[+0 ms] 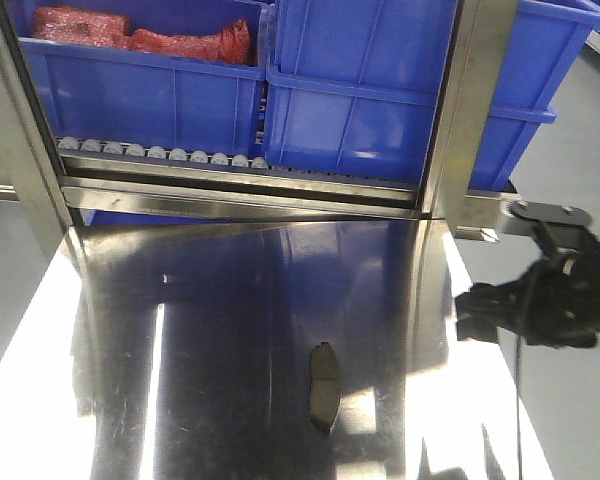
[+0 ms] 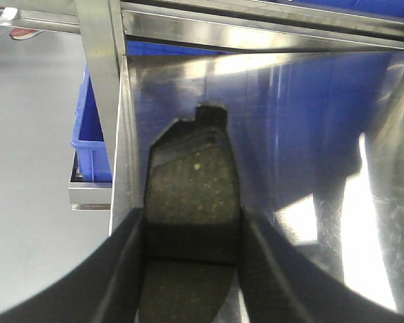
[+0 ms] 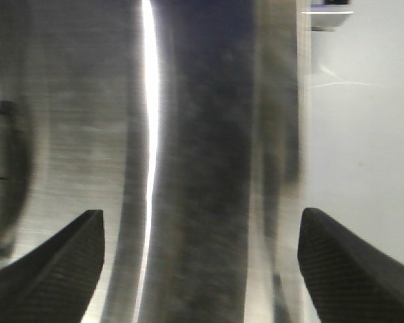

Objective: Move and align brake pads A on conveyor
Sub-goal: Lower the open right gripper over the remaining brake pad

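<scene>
One brake pad lies flat on the shiny steel tabletop, long axis running front to back. My right gripper hovers to its right near the table's right edge. In the right wrist view that gripper is open wide over bare steel, with the pad at the far left edge. My left gripper does not show in the front view. In its wrist view it is shut on another brake pad, friction face up, near the table's left edge. The conveyor is out of view.
Blue bins stand on a rack behind the table, one holding red bagged parts. A row of small steel rollers runs under them. A steel post rises at the back right. Grey floor lies beyond both table edges.
</scene>
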Robot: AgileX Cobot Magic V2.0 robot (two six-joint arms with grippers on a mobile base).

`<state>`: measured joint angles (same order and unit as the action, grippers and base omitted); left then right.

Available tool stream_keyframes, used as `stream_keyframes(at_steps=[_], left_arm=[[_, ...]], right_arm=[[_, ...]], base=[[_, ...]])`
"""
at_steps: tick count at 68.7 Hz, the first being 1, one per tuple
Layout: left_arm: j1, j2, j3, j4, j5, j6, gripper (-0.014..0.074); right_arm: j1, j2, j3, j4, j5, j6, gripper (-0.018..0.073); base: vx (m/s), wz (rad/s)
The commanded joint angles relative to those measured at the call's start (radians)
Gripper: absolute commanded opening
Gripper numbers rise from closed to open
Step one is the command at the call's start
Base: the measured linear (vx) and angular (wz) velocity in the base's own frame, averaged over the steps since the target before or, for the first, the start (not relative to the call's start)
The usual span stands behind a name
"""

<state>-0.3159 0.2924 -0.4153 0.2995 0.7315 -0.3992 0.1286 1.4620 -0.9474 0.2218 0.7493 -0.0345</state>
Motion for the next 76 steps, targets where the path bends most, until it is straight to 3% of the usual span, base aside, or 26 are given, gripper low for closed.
stream_keyframes(at_steps=[1, 30, 40, 58, 76], left_arm=[[0.000, 0.009, -0.028, 0.012, -0.086, -0.001, -0.0006], [0.000, 0.009, -0.028, 0.012, -0.086, -0.001, -0.0006], [0.000, 0.009, -0.028, 0.012, -0.086, -0.001, -0.0006], [0.000, 0.009, -0.028, 0.012, -0.086, -0.001, -0.0006], [0.000, 0.009, -0.028, 0.012, -0.086, -0.001, -0.0006]], right_arm=[[0.061, 0.029, -0.092, -0.016, 0.016, 0.043, 0.0568], [0.345, 0.269, -0.331, -0.196, 0.132, 0.293, 0.0568], [0.418, 0.325, -0.388, -0.215, 0.133, 0.361, 0.0568], [0.501, 0.413, -0.473, -0.222, 0.161, 0.434, 0.0568], [0.503, 0.458, -0.488, -0.252, 0.213, 0.525, 0.0568]], base=[[0.00, 0.00], [0.00, 0.00], [0.00, 0.00], [0.00, 0.00], [0.00, 0.00]])
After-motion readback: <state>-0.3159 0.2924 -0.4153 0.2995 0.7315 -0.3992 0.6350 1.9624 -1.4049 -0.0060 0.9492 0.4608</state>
